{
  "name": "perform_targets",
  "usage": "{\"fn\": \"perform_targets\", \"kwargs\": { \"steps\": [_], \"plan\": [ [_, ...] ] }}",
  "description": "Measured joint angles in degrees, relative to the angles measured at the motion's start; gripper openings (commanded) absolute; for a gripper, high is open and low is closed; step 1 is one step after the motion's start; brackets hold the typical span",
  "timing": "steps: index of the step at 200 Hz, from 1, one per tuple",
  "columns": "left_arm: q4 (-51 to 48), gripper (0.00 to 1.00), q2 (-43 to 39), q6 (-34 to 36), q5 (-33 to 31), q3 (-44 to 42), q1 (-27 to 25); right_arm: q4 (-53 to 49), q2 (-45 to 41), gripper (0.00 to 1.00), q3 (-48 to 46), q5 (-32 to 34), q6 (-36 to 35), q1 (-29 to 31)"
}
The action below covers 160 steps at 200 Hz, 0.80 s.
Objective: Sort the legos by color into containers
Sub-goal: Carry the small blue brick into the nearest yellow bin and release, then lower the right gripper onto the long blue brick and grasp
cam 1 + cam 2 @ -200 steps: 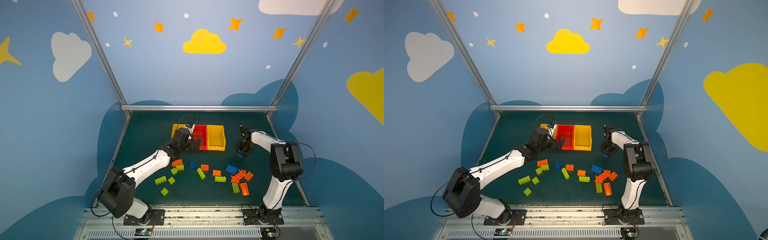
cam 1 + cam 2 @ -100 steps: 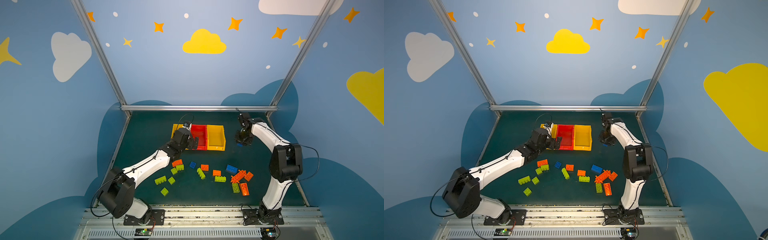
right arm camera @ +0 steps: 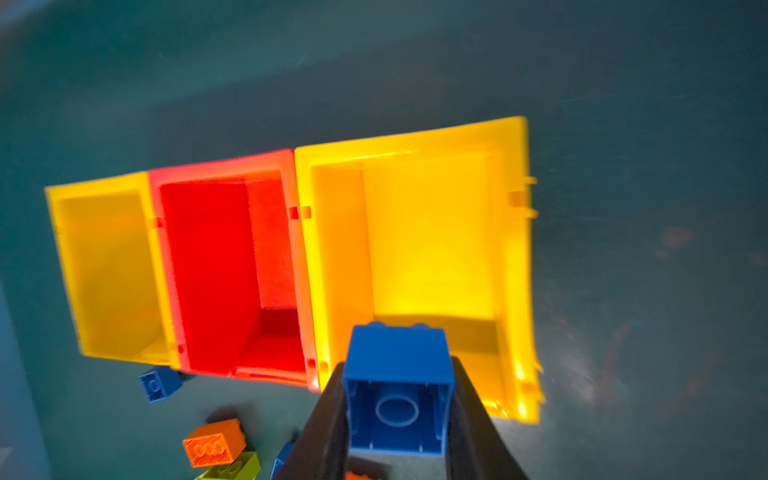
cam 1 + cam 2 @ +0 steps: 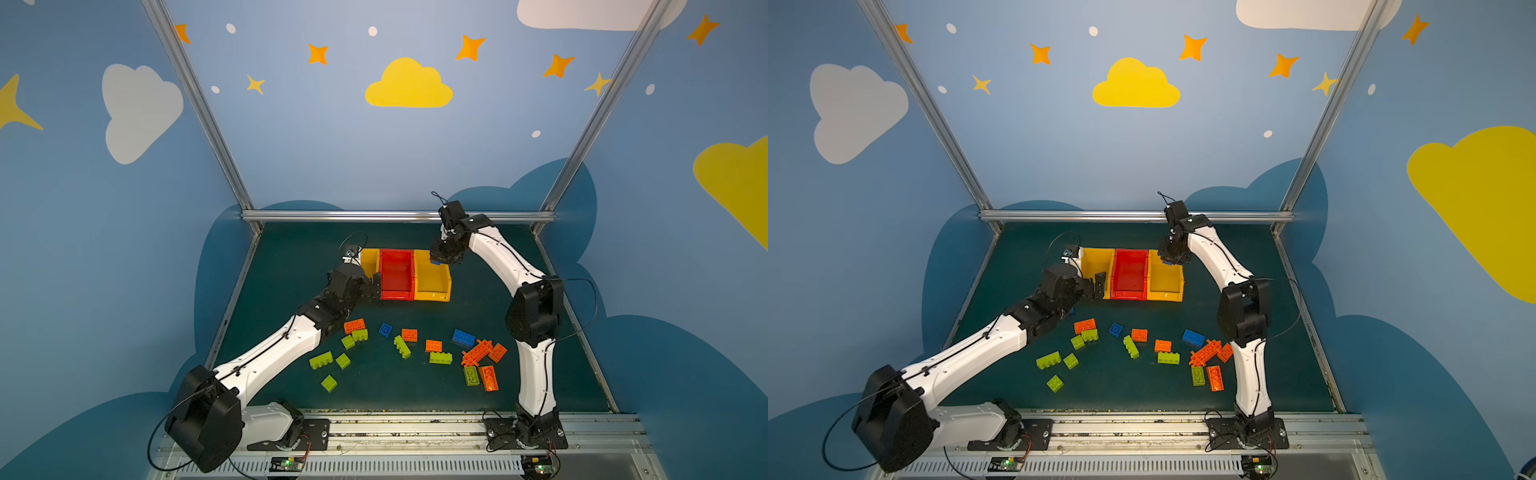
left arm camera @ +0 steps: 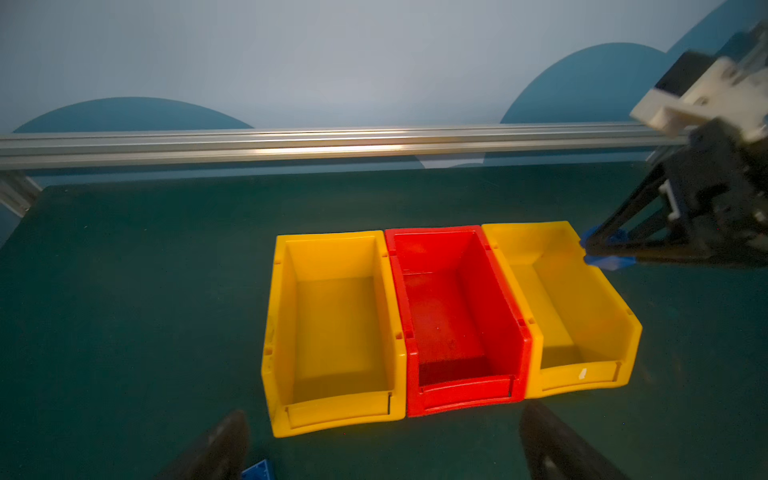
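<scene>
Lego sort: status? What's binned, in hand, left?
Done: nothing binned; left yellow bin, red bin and right yellow bin look empty. In hand: right pincer shut on a blue lego at the right yellow bin's rim; left pincer open, empty. Left: the loose legos on the mat, green, orange, blue.

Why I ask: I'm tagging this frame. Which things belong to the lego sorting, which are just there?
Job: held blue lego in the shut right end effector; open left end effector; loose green legos, orange legos, blue legos; left yellow bin, red bin, right yellow bin.
Just there: aluminium rail, yellow cloud decal.
</scene>
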Motion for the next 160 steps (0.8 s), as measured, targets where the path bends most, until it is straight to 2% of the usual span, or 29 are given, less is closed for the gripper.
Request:
{"fn": "perform_targets", "kwargs": {
  "steps": [15,29,75,111,133,160],
  "plan": [
    [-0.9,1.00,-1.8,-1.1,-0.1,-0.9,1.3,-0.7,3.1,0.30,1.6,-0.1,-0.1,0.7],
    [-1.0,1.00,-3.6,-1.3,-0.6,-2.2,2.0,-1.1,4.8,0.35,2.4,-0.2,-0.1,0.8],
    [0.7,1.00,-9.3,-1.0,-1.8,-7.8,3.3,-3.1,7.6,0.68,6.9,-0.1,-0.3,0.8],
    [3.4,1.00,-9.6,-0.6,-0.9,-9.0,3.9,-4.6,6.1,0.74,7.3,0.0,-1.0,0.8],
    [5.9,1.00,-8.0,0.2,2.6,-8.9,3.9,-5.9,1.0,0.76,2.1,1.1,-1.1,1.0],
    [8.9,1.00,-4.1,0.3,7.9,-8.6,3.3,-6.6,-10.3,0.82,-10.7,2.9,-0.6,1.2]
  ]
}}
